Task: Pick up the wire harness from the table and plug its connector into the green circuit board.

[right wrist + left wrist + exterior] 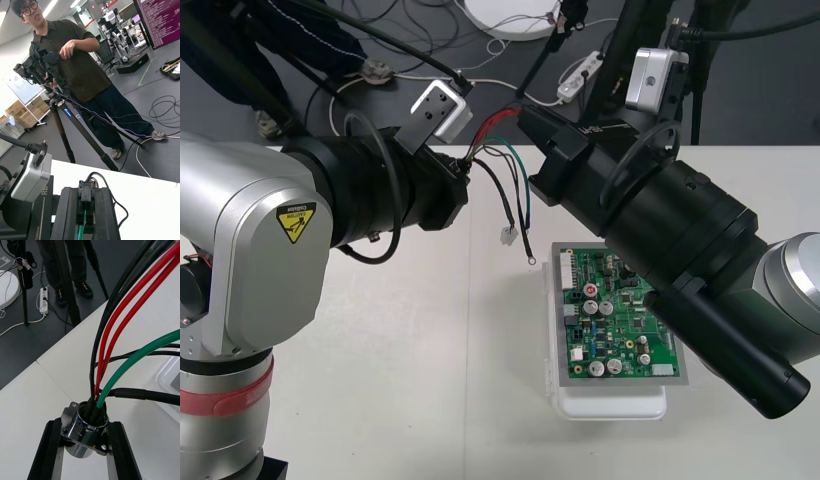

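Above the table's far part, the wire harness [498, 145] is stretched between both grippers. My left gripper [467, 180] is shut on its round metal socket [85, 429], which sits flange-up between the black fingers [45, 453]. Red, black and green wires [123, 333] rise out of the socket. My right gripper [526, 124] is shut on the small black plug [85, 197], with a green wire [84, 221] running below it. Loose black and green leads [520, 215] hang down toward the table. The green circuit board [620, 325] lies on its white base [610, 405], in front of and below the right gripper.
The table's far edge [740, 147] runs just behind the grippers. On the dark floor beyond it are a white power strip [578, 78], cables and tripod legs. The left gripper's grey camera [32, 176] stands close beside the right fingers. Bare table [430, 380] lies left of the board.
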Robot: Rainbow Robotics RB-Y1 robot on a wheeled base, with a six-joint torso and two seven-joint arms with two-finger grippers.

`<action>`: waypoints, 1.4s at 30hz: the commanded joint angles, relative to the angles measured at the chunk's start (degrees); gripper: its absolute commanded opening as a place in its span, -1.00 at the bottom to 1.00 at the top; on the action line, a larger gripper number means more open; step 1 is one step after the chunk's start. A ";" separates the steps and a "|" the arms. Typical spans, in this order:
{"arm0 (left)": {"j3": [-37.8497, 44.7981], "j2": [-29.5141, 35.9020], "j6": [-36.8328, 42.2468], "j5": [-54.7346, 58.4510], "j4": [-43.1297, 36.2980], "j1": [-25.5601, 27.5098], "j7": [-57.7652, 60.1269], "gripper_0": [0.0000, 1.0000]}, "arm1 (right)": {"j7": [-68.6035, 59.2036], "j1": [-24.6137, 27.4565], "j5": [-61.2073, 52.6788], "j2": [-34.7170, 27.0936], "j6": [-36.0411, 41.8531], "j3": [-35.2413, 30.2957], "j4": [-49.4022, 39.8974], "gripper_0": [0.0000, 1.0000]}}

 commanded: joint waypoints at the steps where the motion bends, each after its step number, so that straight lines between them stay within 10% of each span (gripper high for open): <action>1: 0.82 -1.69 3.53 0.30 -0.75 -1.50 0.49 -0.99 | 2.96 -2.06 1.02 0.74 -0.11 -0.06 -0.40 -1.00; 5: 0.91 -1.78 3.44 0.21 -0.75 -1.41 -1.53 -0.99 | 2.87 -2.14 1.46 0.74 -0.02 -0.06 -0.48 -1.00; 8: 0.91 -1.78 3.53 0.30 -0.75 -1.32 -2.06 0.35 | 2.87 -2.06 1.63 0.66 -0.11 -0.06 -0.48 -1.00; 13: 0.91 -1.69 3.62 0.47 -0.84 -1.06 -2.58 0.87 | 2.87 -2.06 2.16 0.66 -0.11 -0.06 -0.40 -1.00; 31: 1.44 -0.99 5.11 3.11 -1.98 0.17 -2.67 0.98 | 3.31 -2.06 3.48 0.57 -1.08 -0.06 -0.40 -1.00; 42: 10.05 4.02 5.11 24.73 -2.42 4.39 -7.42 0.97 | 3.66 -2.06 4.80 -1.19 -3.27 -0.41 -0.40 -1.00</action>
